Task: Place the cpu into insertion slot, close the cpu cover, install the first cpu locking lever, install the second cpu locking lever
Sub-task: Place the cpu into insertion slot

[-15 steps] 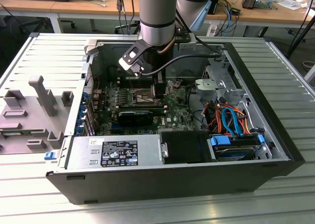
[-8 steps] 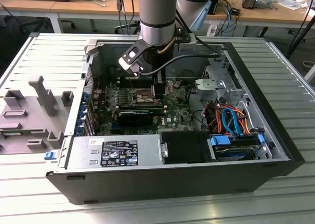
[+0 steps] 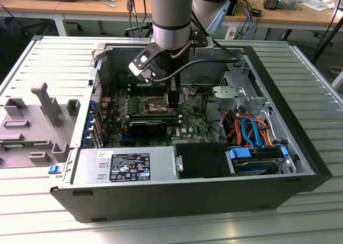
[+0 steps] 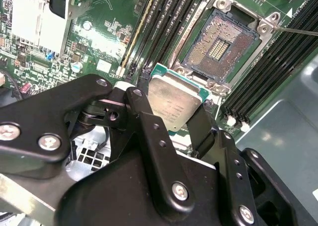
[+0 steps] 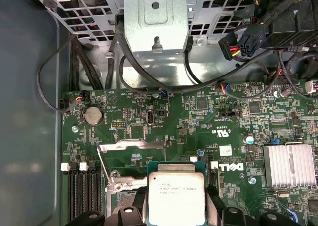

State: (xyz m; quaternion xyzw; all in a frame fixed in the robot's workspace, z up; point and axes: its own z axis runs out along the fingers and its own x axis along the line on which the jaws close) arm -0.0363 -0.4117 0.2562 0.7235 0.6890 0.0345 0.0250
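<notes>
The claw [image 4: 175, 117] is clamped on two opposite edges of the cpu [image 4: 173, 103], carrying it over the green motherboard [image 4: 107, 42]. It sits right beside the uncovered insertion slot [image 4: 221, 43], not in it. Long black memory slots [image 4: 164, 17] crowd the socket on both sides. There's small dark print on the chip's metal top.
</notes>
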